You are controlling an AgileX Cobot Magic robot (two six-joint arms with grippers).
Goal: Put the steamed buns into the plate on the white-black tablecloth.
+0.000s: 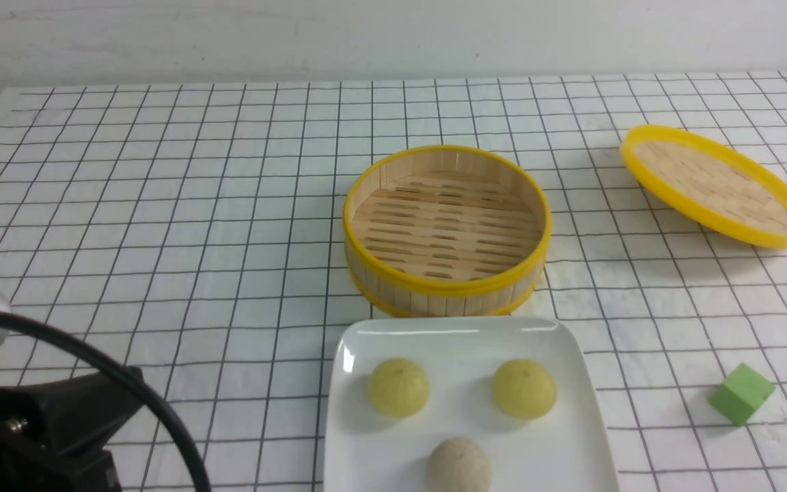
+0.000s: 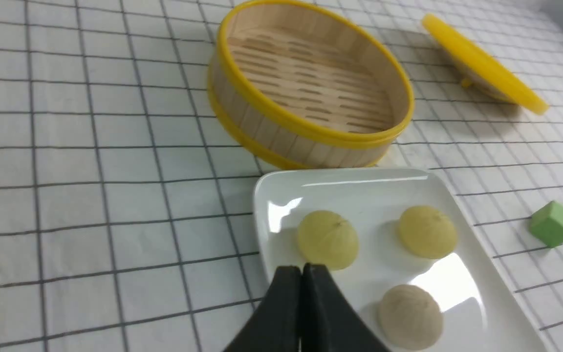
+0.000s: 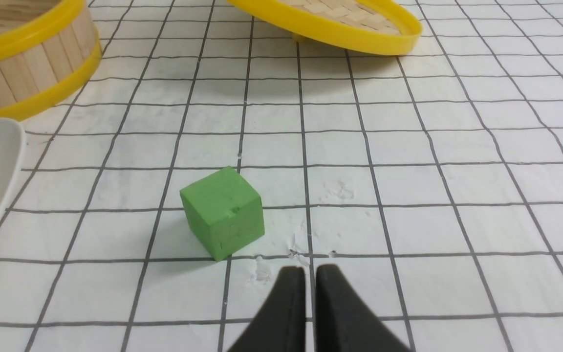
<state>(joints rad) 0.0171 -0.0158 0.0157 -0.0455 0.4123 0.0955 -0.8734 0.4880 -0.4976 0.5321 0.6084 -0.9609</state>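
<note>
A: Steamed buns [image 1: 458,466]: all three sit on the plate [image 1: 588,383], near edge of the bench. Beige one nearest, matte and rough; two yellow-green domes behind, apart from each other.

B: So the job looks done?

A: I judge so. Left claw [image 2: 302,268] pressed together, empty, above the tablecloth, well left of the plate. Right claw [image 3: 310,270] nearly closed, empty, just beside the green cube [image 3: 224,211]. Next move: only retreat.

B: Further back?

A: Glossy white plate on the white-black tablecloth [image 1: 161,205]; slatted bamboo steamer [image 1: 447,229] empty; woven lid [image 1: 716,184] tilted, far right.
</note>
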